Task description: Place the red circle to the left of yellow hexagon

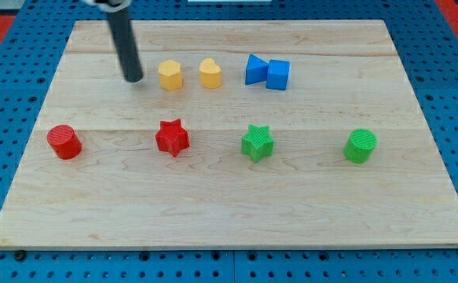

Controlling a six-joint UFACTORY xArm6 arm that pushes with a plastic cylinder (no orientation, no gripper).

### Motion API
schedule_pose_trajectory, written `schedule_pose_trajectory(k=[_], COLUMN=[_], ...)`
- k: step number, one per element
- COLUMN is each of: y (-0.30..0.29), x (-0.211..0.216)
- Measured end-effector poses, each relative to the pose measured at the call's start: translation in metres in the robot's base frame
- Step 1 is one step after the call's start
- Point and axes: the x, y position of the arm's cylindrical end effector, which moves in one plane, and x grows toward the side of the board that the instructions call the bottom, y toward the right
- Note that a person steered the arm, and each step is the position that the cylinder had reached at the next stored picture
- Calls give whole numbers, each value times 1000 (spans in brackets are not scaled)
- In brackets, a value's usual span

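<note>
- Eight small blocks sit on the wooden board (pixel 229 212), in two loose rows.
- Upper row, from the view's left: yellow hexagon (pixel 170 75), yellow heart (pixel 210 72), then a blue triangle (pixel 255 69) touching a blue cube (pixel 278 75).
- Lower row, from the view's left: red circle (pixel 64 141), red star (pixel 172 137), green star (pixel 257 143), green circle (pixel 360 145).
- The arm carries no fingers, so nothing is clenched or released; it ends in a dark rod whose tip (pixel 133 79) rests on the board just beside the yellow hexagon, on its left, without touching it.
- The red circle lies near the board's left edge, well apart from the tip and from the hexagon, lower and further left.
- The spot the task wants, left of the hexagon, is roughly where the tip stands now.
- The red circle looks like a light, rigid plastic cylinder that should slide readily on smooth wood.
- Its round wall may let it roll off an off-centre push, so contact is best made squarely on the lower-left side, driving it up and rightward.
- Pushing too far risks bumping the hexagon.
</note>
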Motion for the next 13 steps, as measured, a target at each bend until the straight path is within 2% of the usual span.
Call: schedule_pose_trajectory(k=[1,2,3,4,5,7,8,9,10,12,13], y=[-71,-126,-127,-123,-93,-26,-23,-22,-18,-18,-16], x=[18,19,46,117,143,107,99,151,140,64,88])
